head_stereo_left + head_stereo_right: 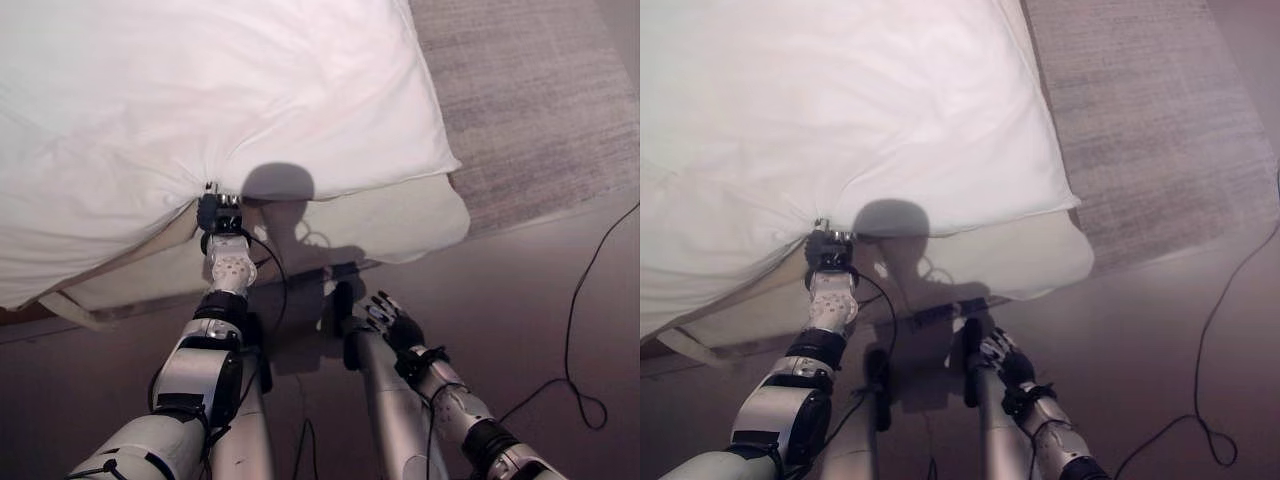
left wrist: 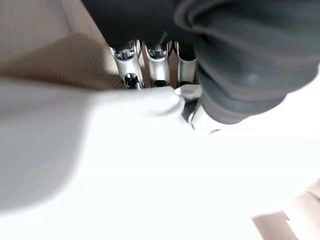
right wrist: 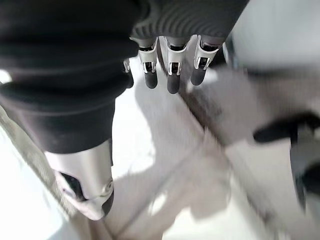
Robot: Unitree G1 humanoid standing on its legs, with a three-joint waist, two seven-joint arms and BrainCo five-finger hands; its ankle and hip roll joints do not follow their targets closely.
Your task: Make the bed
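Observation:
A white duvet (image 1: pixel 200 90) covers the bed and hangs over its near edge. My left hand (image 1: pixel 220 215) reaches up to that edge, and the cloth puckers into folds where the hand meets it. In the left wrist view the fingers (image 2: pixel 126 62) curl into a bunched fold of the duvet (image 2: pixel 150 165). Beneath the duvet shows the cream mattress (image 1: pixel 390 222), with its corner at the right. My right hand (image 1: pixel 397 325) hangs low over the floor, apart from the bed. Its fingers (image 3: pixel 172 70) are relaxed and hold nothing.
A grey rug (image 1: pixel 530 100) lies on the floor to the right of the bed. Brown floor (image 1: pixel 520 300) runs along the near side of the bed, where I stand.

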